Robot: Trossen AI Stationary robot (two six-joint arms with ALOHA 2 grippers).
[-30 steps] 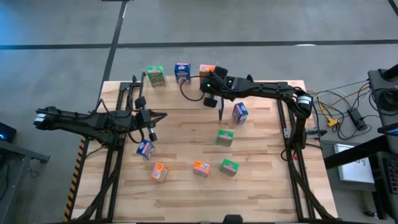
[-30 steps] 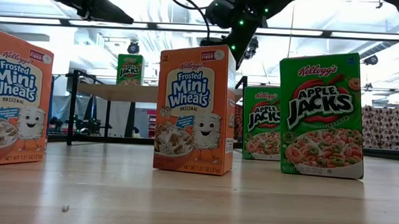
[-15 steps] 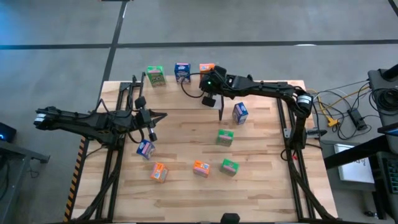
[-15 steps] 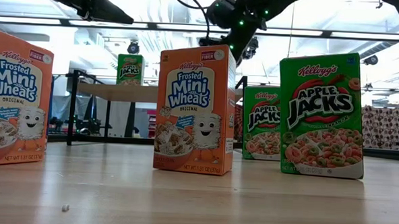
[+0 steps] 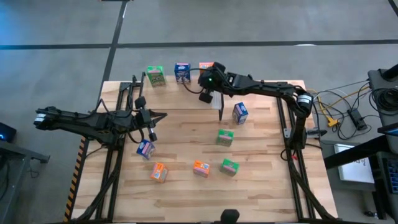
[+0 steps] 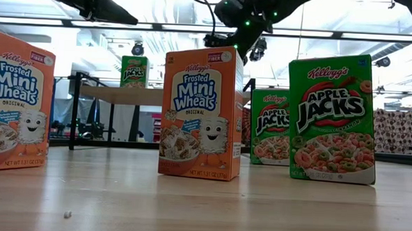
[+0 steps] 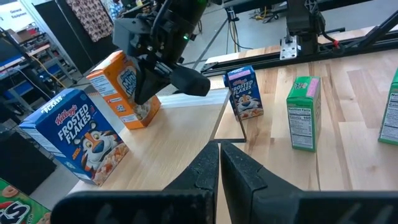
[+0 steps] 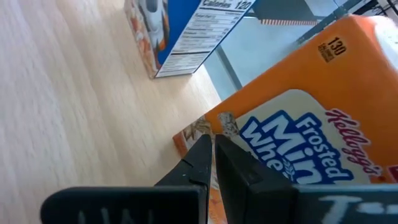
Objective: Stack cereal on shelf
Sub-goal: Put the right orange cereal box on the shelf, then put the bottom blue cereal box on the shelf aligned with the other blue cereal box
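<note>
From above, three cereal boxes stand in a row on the shelf [image 5: 186, 93] at the table's far edge: green [image 5: 155, 76], blue [image 5: 181, 72], orange [image 5: 206, 66]. The right gripper [image 5: 206, 94] sits just beside the orange box, fingers closed and empty, probably nudging it into line. The left gripper [image 5: 163, 116] waits mid-table, closed.

At table height, loose Frosted Mini-Wheats [image 6: 202, 112] and Apple Jacks [image 6: 332, 118] boxes stand awaiting pickup.

The left wrist camera shows the shelf row with the right gripper beside the orange box.

The right wrist camera shows closed fingertips [image 8: 211, 149] against the orange box face.
</note>
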